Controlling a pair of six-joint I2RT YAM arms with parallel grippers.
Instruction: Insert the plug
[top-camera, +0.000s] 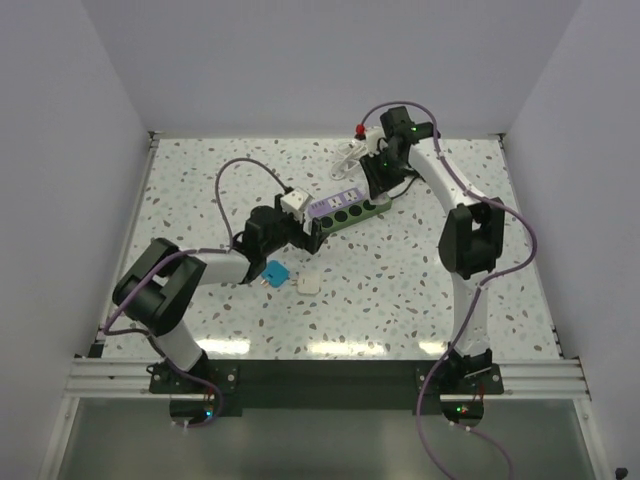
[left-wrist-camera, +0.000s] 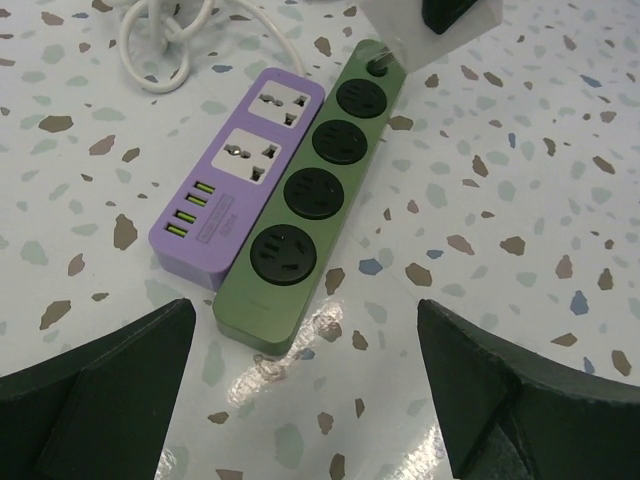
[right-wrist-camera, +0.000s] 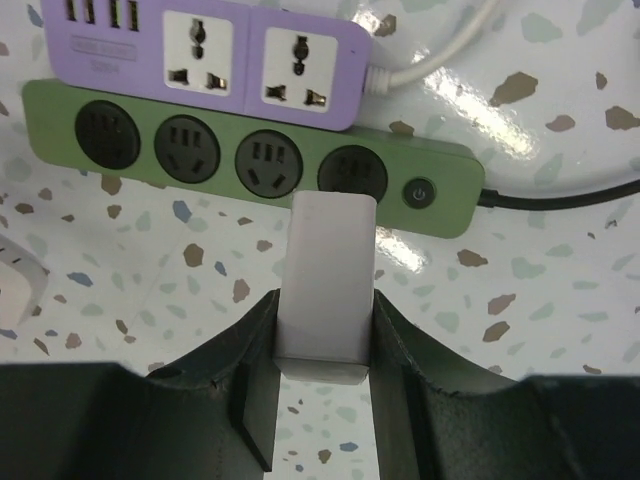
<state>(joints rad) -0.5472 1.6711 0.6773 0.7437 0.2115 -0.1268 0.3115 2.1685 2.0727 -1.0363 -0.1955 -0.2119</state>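
My right gripper (right-wrist-camera: 322, 340) is shut on a white plug (right-wrist-camera: 327, 280), its pads against the plug's two sides. The plug's front end sits at the socket (right-wrist-camera: 352, 172) nearest the switch of the green power strip (right-wrist-camera: 250, 150); its prongs are hidden. In the top view the right gripper (top-camera: 378, 175) is at the strip's right end (top-camera: 372, 206). My left gripper (left-wrist-camera: 305, 370) stands open just before the strip's other end (left-wrist-camera: 265, 300), with nothing between its fingers (left-wrist-camera: 100, 385). The held plug (left-wrist-camera: 430, 30) shows at the far end in the left wrist view.
A purple strip (left-wrist-camera: 240, 165) with USB ports lies tight against the green one. Its white cable coils behind (top-camera: 348, 155), beside a red-topped object (top-camera: 360, 130). A blue plug (top-camera: 275, 272) and a small white plug (top-camera: 308, 285) lie on the speckled table near the left arm.
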